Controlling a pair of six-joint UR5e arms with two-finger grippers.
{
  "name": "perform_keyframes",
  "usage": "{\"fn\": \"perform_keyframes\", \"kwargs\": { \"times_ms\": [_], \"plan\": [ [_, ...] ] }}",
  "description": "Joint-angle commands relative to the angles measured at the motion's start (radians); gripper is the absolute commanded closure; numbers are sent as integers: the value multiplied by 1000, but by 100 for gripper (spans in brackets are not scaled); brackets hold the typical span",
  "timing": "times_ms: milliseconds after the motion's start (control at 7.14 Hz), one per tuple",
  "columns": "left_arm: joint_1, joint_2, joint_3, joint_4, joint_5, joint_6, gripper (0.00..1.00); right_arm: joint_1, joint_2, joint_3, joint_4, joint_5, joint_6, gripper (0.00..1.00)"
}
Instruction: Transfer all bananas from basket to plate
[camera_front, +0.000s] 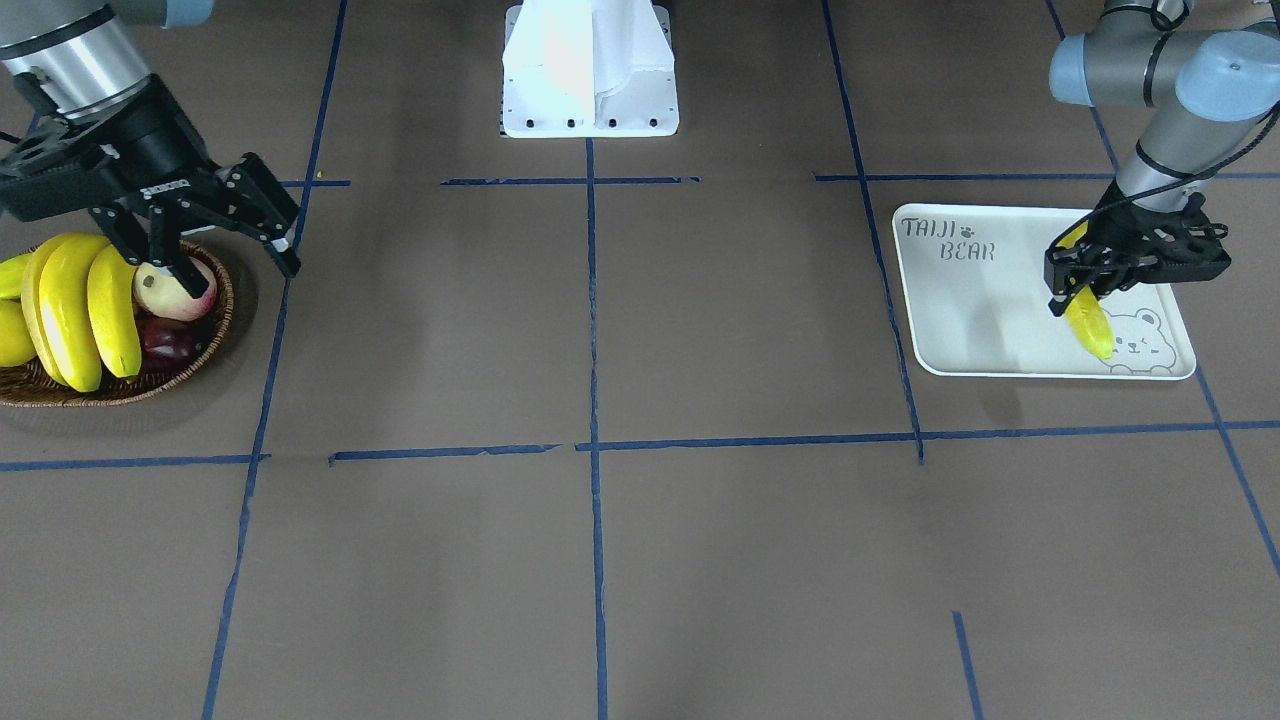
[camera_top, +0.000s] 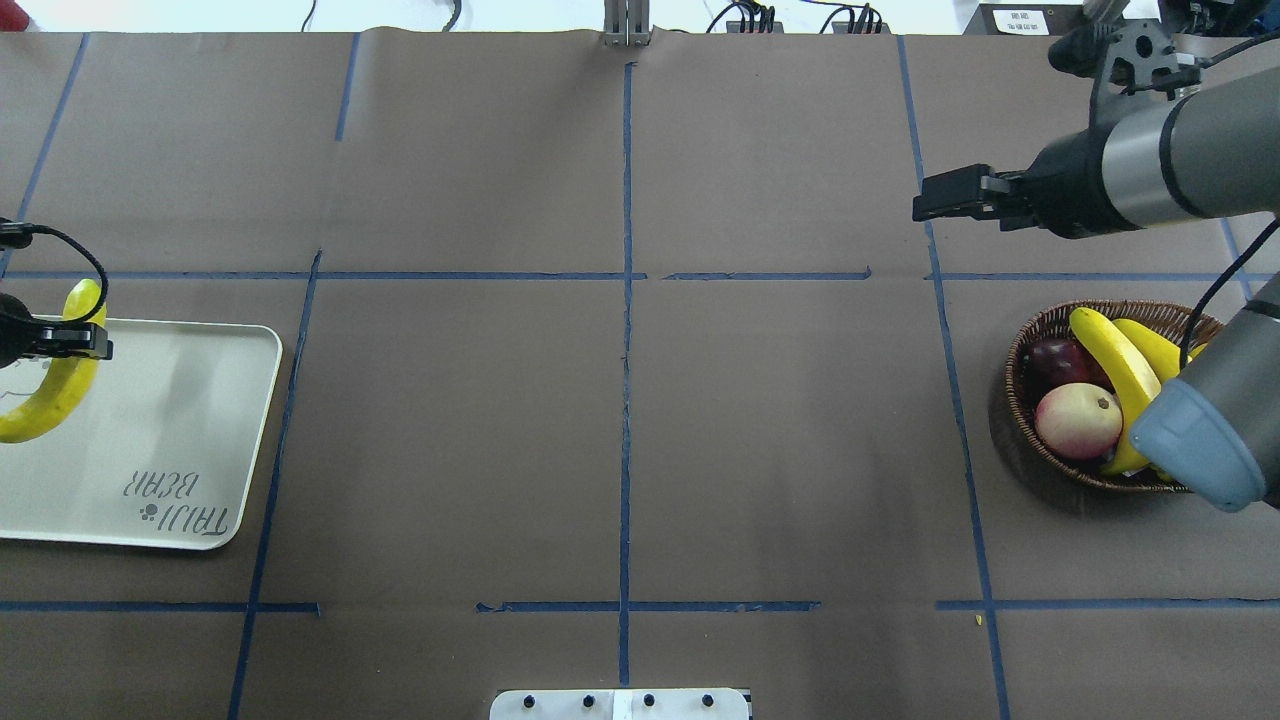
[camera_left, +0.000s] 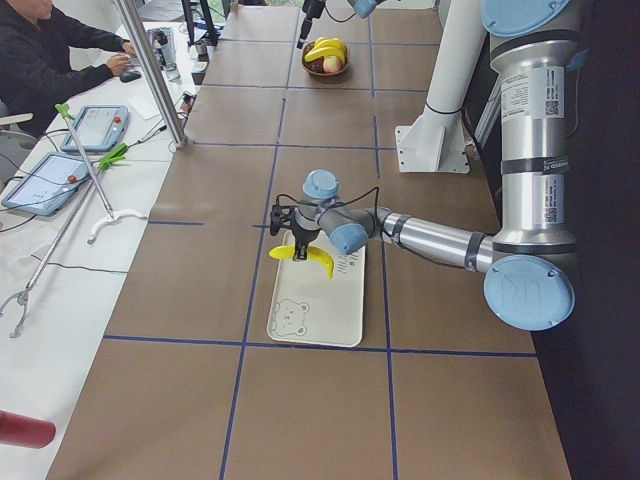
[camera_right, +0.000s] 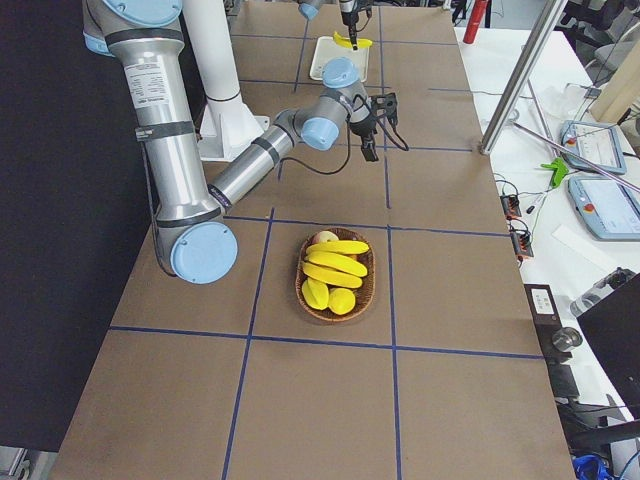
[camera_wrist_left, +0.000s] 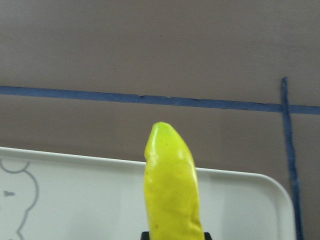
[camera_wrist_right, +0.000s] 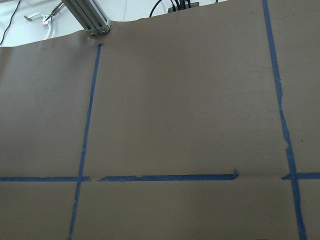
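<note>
My left gripper (camera_front: 1078, 285) is shut on a greenish-yellow banana (camera_front: 1090, 328) over the white "TAIJI BEAR" plate (camera_front: 975, 320), by the bear face. I cannot tell whether the banana touches the plate. The banana (camera_wrist_left: 172, 195) shows in the left wrist view above the plate's rim (camera_wrist_left: 240, 176). Overhead, the held banana (camera_top: 55, 395) curves over the plate (camera_top: 150, 430). The other bananas (camera_front: 75, 310) lie in the wicker basket (camera_front: 215, 330). My right gripper (camera_front: 240, 268) is open and empty, beside and above the basket (camera_top: 1030, 330).
A pink-yellow round fruit (camera_front: 175, 290), a dark purple fruit (camera_front: 165, 340) and another yellow fruit (camera_front: 10, 335) share the basket. The white robot base (camera_front: 590, 70) stands at the middle of the table's back edge. Blue tape lines cross the brown table. Tablets and a person (camera_left: 40, 50) are off the table.
</note>
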Motion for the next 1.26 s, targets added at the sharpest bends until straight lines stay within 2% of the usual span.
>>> {"fn": "perform_keyframes", "kwargs": {
  "times_ms": [0, 140, 420, 560, 700, 840, 1120],
  "plan": [
    [-22, 16, 116, -90, -1, 83, 72, 75, -35, -16, 3, 81, -77, 0],
    [-22, 15, 153, -146, -1, 71, 1, 77, -38, -16, 2, 82, -80, 0],
    [-33, 30, 144, -185, -13, 71, 0, 95, -54, -16, 3, 105, -94, 0],
    [-75, 28, 138, -179, -83, 73, 0, 116, -85, -18, -6, 140, -182, 0],
    [-193, 13, 137, -173, -259, 80, 0, 156, -141, -33, -3, 179, -282, 0],
    [-286, 7, 127, -172, -393, 83, 0, 170, -236, -33, 12, 188, -363, 0],
    [-294, -28, 84, -123, -425, 77, 0, 181, -385, -30, 68, 190, -493, 0]
  ]
}}
